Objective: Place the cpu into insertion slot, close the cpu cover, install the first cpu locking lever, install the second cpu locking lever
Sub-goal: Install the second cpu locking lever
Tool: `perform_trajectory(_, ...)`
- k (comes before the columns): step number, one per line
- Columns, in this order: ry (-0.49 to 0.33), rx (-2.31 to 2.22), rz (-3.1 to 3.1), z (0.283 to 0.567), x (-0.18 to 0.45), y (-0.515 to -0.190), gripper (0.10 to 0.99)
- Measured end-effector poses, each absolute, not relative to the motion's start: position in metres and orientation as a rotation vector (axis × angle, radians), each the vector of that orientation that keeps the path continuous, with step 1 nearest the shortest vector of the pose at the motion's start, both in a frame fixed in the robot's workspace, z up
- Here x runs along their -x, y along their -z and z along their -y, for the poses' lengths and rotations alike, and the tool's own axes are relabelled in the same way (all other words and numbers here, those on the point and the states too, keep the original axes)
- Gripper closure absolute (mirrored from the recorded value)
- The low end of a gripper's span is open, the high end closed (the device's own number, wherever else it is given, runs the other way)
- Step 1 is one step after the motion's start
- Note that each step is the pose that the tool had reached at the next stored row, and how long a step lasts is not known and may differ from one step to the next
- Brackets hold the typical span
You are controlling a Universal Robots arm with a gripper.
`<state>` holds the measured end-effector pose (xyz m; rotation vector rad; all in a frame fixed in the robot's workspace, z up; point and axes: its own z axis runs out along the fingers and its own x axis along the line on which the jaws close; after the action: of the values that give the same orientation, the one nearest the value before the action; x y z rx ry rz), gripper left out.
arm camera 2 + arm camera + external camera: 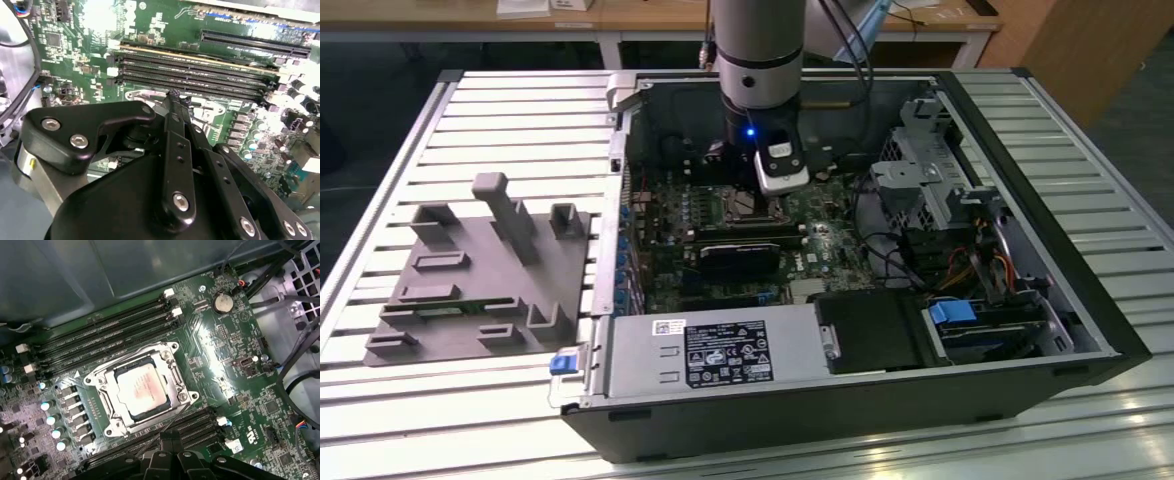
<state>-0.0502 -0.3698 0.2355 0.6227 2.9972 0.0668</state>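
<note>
The cpu [141,390] sits under the closed cpu cover [172,374], just beyond the clenched, empty end effector [167,437].

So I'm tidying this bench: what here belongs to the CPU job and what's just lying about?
Job:
cpu, in its socket
cpu cover, down around it
gripper, above the motherboard

Lying about:
grey fixture block
power supply

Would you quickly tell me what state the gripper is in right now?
Gripper: fingers shut together, holding nothing visible, poised over the cpu cover, which lies closed around the cpu.
</note>
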Motion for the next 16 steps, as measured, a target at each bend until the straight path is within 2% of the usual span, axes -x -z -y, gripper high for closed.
perform_trajectory(8,-0.048,-0.626,-3.064,0.3723,0.0502,-0.2344,0.984)
perform_trajectory(16,-0.056,-0.432,-3.099,0.3723,0.0502,-0.2316,0.984)
